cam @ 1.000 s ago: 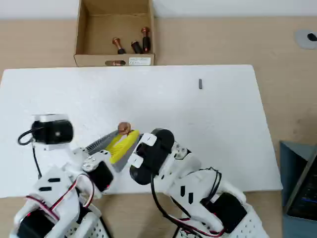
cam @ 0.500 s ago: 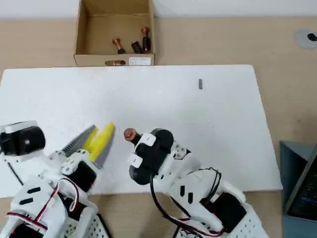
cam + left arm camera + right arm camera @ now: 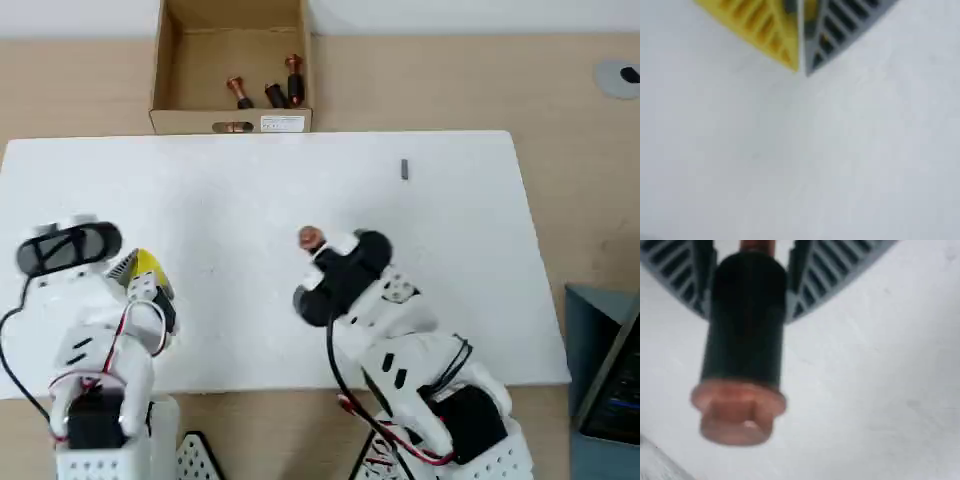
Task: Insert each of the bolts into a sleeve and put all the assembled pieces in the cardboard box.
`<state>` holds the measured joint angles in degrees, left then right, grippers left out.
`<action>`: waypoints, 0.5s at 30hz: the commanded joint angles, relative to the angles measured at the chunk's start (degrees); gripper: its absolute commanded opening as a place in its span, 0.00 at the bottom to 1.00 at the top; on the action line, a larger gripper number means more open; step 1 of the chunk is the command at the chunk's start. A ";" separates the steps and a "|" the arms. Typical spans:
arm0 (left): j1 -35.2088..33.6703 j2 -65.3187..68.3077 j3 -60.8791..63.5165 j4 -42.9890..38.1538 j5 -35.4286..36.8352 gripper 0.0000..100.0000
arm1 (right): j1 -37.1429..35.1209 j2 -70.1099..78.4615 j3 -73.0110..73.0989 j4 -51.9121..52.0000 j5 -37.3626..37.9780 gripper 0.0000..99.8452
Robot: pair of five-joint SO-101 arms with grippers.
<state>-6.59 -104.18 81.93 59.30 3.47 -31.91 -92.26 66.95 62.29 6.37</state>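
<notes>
Right end effector (image 3: 747,312): clenched on a black sleeve (image 3: 745,320), grey fingers (image 3: 810,280) pressing it from both sides. A copper bolt (image 3: 737,412) sits inside the sleeve, with its flanged head sticking out of the end that points away from the wrist. The shank end shows just past the other end, between the fingers.

High view: the bolt head (image 3: 311,238) pokes out ahead of the right arm, over the middle of the white sheet (image 3: 250,190). I can't tell whether it touches the sheet.

Left end effector (image 3: 801,65): clenched with nothing in it, the yellow and grey fingertips meeting over bare sheet. From above it sits (image 3: 135,265) near the sheet's left side, well apart from the bolt.

Cardboard box (image 3: 165,70): stands open on the wooden worktop (image 3: 80,90), just beyond the sheet's far edge and left of centre. Assembled pieces (image 3: 293,80) lie inside it, three as far as I can make out, close together toward its right and near walls.

Small dark piece (image 3: 404,169): alone on the sheet toward the far right, well apart from both arms. Too small to identify.

Laptop (image 3: 605,370): at the right edge, off the sheet.
</notes>
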 commanded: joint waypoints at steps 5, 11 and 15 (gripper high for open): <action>-1.32 -0.31 9.58 -5.36 -1.85 0.00 | 5.49 15.34 -18.33 1.49 -6.51 0.01; -1.58 -0.31 14.15 -5.45 -1.93 0.00 | 5.49 39.43 -39.43 1.41 -10.37 0.01; -1.58 -0.31 14.42 -5.36 -1.93 0.00 | 5.58 52.79 -50.59 -2.46 -9.93 0.01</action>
<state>-7.65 -104.09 96.09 54.90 1.98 -27.34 -48.04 27.12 63.25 -3.38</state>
